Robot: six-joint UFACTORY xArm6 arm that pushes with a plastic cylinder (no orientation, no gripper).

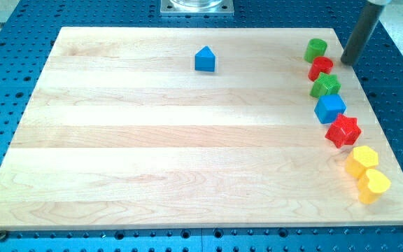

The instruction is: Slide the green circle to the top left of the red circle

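Observation:
The green circle (316, 49) sits near the top right corner of the wooden board (152, 140). The red circle (320, 68) lies just below it, touching or nearly so. My tip (346, 61) is at the lower end of the dark rod, close to the right of both circles, about level with the red one and apart from them.
Below the red circle runs a line of blocks down the right edge: a green star (325, 86), a blue cube (329, 108), a red star (343, 131), a yellow hexagon (362, 161) and a yellow heart (373, 185). A blue house-shaped block (205, 59) stands at top centre.

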